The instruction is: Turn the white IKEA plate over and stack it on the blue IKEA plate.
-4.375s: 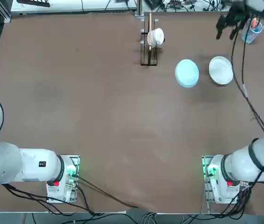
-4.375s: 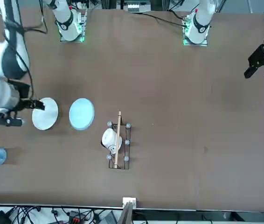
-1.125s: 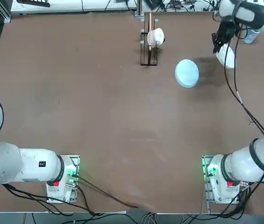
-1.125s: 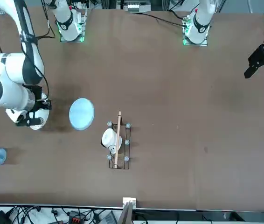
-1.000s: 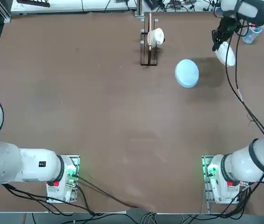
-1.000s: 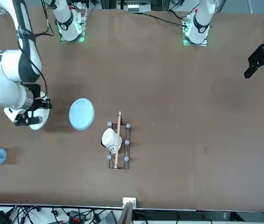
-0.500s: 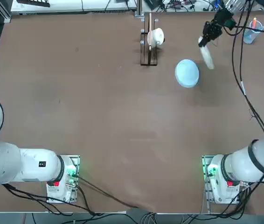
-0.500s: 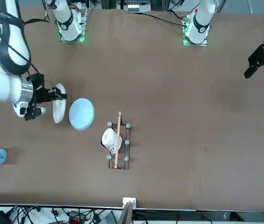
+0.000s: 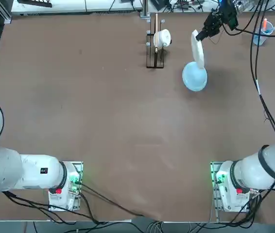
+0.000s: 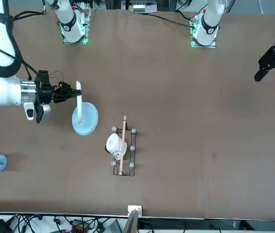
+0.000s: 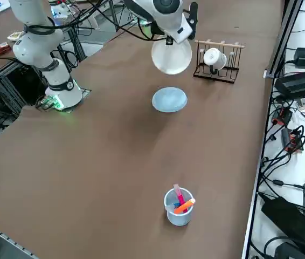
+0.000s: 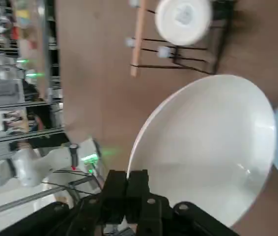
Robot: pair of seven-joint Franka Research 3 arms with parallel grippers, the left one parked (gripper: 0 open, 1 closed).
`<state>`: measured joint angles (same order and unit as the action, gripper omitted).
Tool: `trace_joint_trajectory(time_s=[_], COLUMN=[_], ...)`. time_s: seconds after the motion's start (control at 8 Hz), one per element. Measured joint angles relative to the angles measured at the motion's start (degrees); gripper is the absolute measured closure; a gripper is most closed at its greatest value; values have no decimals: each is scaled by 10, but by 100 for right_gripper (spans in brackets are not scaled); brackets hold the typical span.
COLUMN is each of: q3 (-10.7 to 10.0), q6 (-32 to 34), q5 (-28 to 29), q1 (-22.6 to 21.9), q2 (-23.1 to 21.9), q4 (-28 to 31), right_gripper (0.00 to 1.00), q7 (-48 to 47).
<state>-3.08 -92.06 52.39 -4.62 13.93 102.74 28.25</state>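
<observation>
Right gripper (image 9: pixel 200 34) fingers pinching white IKEA plate (image 9: pixel 197 47) on edge, raised just above blue IKEA plate (image 9: pixel 195 78).

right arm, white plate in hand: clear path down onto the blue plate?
Probably yes. The right gripper holds the white plate on edge just above the blue plate, which lies bare. The cup rack stands off to one side, apart from both.

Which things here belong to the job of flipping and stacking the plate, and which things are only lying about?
Belonging to the job:
- white plate, held on edge above the table
- blue plate, flat on the table
- right claw, shut on the white plate's rim

Lying about:
- white cup on the rack
- clear cup of pens
</observation>
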Motion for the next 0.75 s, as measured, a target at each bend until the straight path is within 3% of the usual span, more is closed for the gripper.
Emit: trace_joint_trajectory(time_s=[0.75], q3=[-2], q6=[16], q5=[230], q1=[7], q2=[51], q4=[82], right_gripper=[97], q7=[296])
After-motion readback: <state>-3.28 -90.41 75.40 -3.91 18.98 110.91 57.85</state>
